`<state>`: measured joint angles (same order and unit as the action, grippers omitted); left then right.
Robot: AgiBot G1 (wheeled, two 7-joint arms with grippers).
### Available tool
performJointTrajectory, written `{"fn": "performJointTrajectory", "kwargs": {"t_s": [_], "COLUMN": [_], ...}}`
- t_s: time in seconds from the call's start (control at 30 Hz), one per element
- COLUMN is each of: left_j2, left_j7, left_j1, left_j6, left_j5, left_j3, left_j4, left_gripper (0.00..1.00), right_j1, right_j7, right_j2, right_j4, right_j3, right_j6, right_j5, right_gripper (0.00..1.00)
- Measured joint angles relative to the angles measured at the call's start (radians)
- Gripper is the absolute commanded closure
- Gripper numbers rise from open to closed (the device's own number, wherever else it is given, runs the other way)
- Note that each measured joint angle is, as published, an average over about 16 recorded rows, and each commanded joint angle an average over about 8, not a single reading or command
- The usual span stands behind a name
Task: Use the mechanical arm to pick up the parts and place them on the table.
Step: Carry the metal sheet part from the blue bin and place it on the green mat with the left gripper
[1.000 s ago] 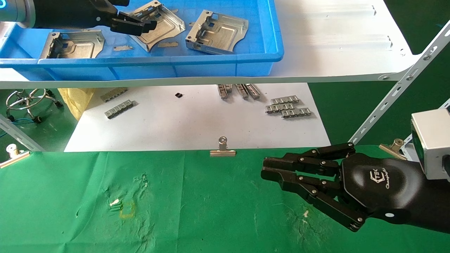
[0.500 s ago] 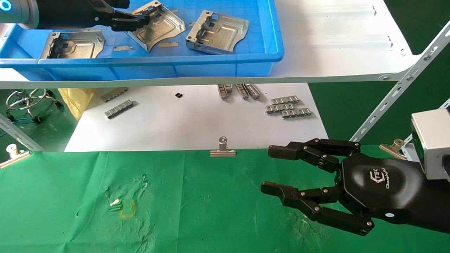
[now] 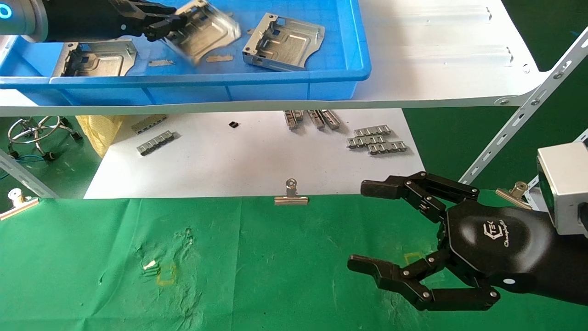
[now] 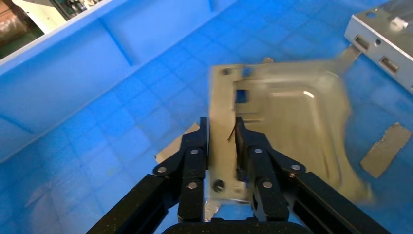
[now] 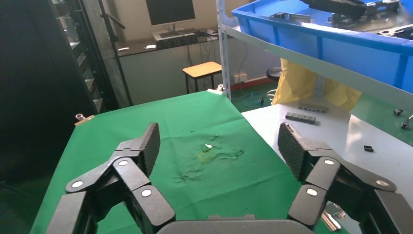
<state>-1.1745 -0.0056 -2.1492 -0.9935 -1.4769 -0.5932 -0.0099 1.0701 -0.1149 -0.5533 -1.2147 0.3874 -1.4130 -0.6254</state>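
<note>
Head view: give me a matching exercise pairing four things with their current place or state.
1. left gripper
2. right gripper
3. tray
4. binder clip

A. on the white shelf
B. open over the green table
C. at the cloth's far edge
D. shut on a part

Pairs: 1-D, 2-B, 3-A, 4-C

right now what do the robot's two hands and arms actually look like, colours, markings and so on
Both are glossy black hands with jointed black fingers studded with silver rivets. The right gripper has a white logo and a small white dot on its shell, and a silver-grey box wrist behind it. Its fingertip pads are finely ribbed. The left gripper joins a grey arm collar with a glowing blue ring.
</note>
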Motion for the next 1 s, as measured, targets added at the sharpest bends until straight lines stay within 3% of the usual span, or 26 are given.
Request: {"fn": "performJointTrajectory", "kwargs": {"t_s": [0.3,0.7,1.0], "left_j2": [0.041,0.124,0.246], "left_j7": [0.048,0.183,0.258], "left_j1": [-0.025,-0.028,0.1], "left_j6": [-0.133,-0.491,-0.615], "left_j5": [0.051,0.129,0.288], "left_j3": [0.034,0.069,0.019], "left_j4": [-0.03,-0.104,-0.353], "left_gripper": [1.0,1.0,1.0], "right_j1": [0.0,0.0,0.0], "right_j7": [0.0,0.0,0.0], "right_j2": [0.0,0.0,0.0], "right_j4": [0.0,0.0,0.0], "right_j3": [0.0,0.0,0.0], "right_j6": [0.0,0.0,0.0], "right_j5": [0.0,0.0,0.0], "right_gripper": [0.0,0.0,0.0]}}
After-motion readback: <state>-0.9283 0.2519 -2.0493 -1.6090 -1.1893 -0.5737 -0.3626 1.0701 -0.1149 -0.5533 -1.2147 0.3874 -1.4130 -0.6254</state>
